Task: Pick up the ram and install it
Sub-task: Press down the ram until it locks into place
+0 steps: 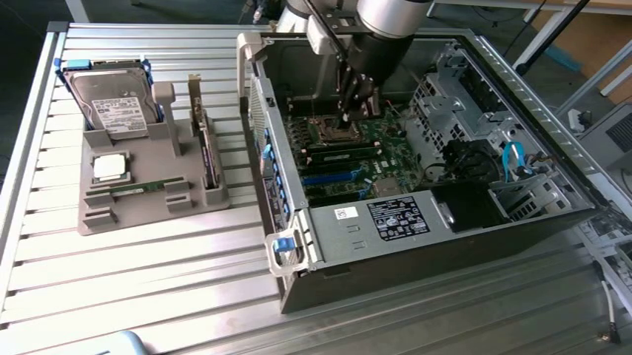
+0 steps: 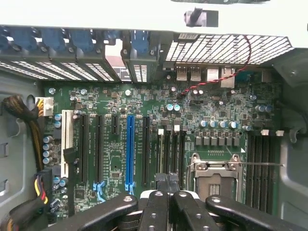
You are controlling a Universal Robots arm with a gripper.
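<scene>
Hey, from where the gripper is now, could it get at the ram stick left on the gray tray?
Probably yes. The gripper is down inside the computer case, but the ram lies uncovered in the gray tray beside it.

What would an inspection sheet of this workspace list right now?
Surface: slatted metal table.
Job's things: one ram lying in the grey tray; open computer case, motherboard exposed.
Clutter: hard drive, processor chip and expansion card in the tray.
Gripper: inside the case, above the motherboard, beside the processor socket.
Cables: blue cable; red-black wire.
Surroundings: cardboard beyond the table.
</scene>
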